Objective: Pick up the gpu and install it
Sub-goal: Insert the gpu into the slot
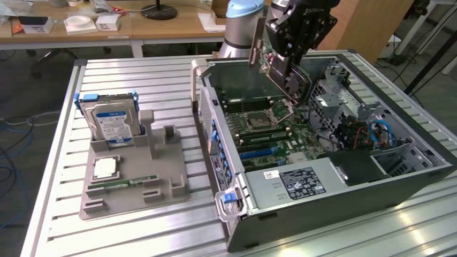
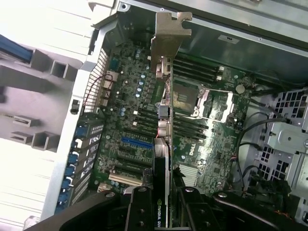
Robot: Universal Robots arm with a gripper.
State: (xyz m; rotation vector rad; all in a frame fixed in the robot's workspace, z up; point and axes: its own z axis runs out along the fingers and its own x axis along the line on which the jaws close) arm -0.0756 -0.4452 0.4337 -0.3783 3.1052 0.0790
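Claw point(image 2: 163, 204) is pinching the gpu point(image 2: 165, 120) edge-on over the open PC case point(image 1: 357, 201). Light, stiff, fragile, so I'd grip board edges only.

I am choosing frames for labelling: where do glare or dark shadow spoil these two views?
Exterior view: glare streaks the table near the computer case, whose inside is partly in dark shadow. Wrist view: the table outside the case burns out white; the gripper holding the gpu looks dark.

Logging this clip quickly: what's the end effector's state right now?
End effector: closed on the gpu, holding it over the open computer case.
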